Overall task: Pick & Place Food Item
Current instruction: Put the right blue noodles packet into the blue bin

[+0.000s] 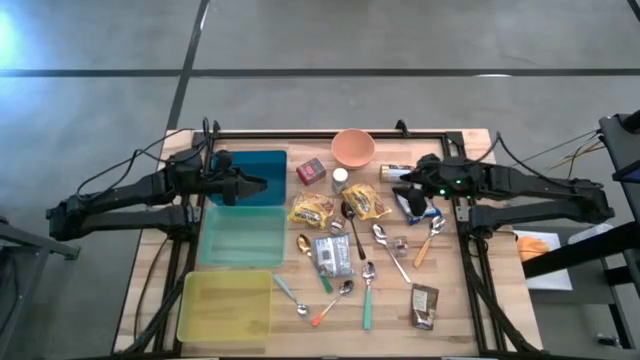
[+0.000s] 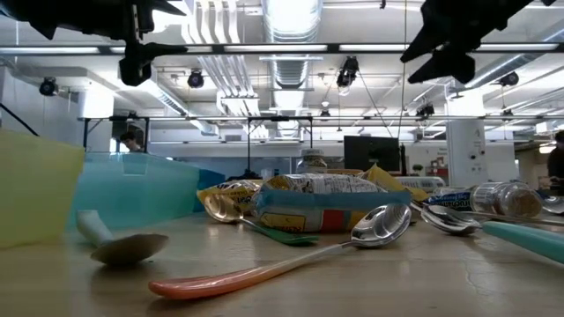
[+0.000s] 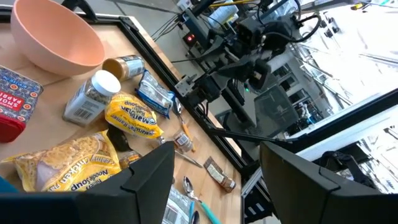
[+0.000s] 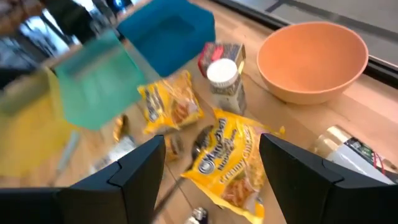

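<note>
The wooden bench [image 1: 470, 310] carries 3 bins along its left edge: a dark blue bin [image 1: 255, 172] at the far end, a teal bin [image 1: 243, 236] in the middle and a yellow bin [image 1: 225, 306] at the near end. The left gripper [image 1: 262, 184] hangs above the dark blue bin, fingers apart and empty. The right gripper [image 1: 397, 180] hovers near the far right corner, fingers apart and empty. A peach bowl [image 1: 352, 147] sits at the far edge. 2 yellow noodle-soup packets [image 1: 312, 209] [image 1: 367, 201] lie at mid-bench among scattered spoons [image 1: 368, 272].
</note>
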Robot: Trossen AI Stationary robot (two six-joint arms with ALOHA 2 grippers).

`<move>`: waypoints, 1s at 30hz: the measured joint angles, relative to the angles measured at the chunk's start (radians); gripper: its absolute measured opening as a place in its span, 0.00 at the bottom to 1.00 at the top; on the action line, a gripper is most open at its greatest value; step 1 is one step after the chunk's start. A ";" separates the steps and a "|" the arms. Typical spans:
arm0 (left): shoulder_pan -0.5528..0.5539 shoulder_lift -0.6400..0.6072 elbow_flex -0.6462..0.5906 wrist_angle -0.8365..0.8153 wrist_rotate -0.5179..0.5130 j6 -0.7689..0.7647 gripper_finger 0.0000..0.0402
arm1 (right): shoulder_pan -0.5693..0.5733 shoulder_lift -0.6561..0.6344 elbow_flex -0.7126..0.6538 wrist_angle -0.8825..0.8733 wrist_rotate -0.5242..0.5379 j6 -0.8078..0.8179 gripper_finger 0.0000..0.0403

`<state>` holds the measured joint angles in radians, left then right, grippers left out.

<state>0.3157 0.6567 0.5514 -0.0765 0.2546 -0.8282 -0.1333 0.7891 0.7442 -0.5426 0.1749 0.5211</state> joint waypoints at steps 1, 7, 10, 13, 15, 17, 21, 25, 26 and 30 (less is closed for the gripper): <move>0.000 0.000 0.000 0.000 0.000 -0.004 0.60 | 0.000 0.019 0.000 0.000 0.000 -0.016 0.64; 0.000 0.000 0.000 -0.004 0.007 -0.061 0.60 | 0.000 0.133 0.000 -0.002 0.007 -0.040 0.64; 0.000 0.000 0.000 -0.004 0.021 -0.099 0.60 | 0.000 0.170 0.004 -0.051 0.062 0.033 0.64; 0.000 0.000 0.000 -0.004 0.031 -0.140 0.60 | 0.000 0.200 0.039 -0.210 0.155 0.155 0.64; 0.000 0.000 0.000 -0.004 0.030 -0.170 0.60 | 0.000 0.217 0.071 -0.339 0.190 0.245 0.64; 0.000 0.003 0.000 -0.003 0.027 -0.198 0.60 | 0.000 0.235 0.107 -0.453 0.205 0.330 0.64; 0.000 0.034 0.013 -0.004 0.026 -0.197 0.60 | 0.000 0.276 0.167 -0.600 0.217 0.424 0.64; 0.000 0.090 0.043 -0.005 0.026 -0.151 0.60 | 0.000 0.334 0.194 -0.687 0.185 0.452 0.64; 0.000 0.104 0.051 -0.006 0.028 -0.142 0.60 | 0.000 0.351 0.194 -0.702 0.172 0.450 0.64; 0.000 0.142 0.081 -0.012 0.034 -0.093 0.60 | 0.002 0.412 0.161 -0.710 0.121 0.421 0.64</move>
<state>0.3157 0.7988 0.6327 -0.0880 0.2885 -0.9208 -0.1318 1.2010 0.9048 -1.2525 0.2957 0.9426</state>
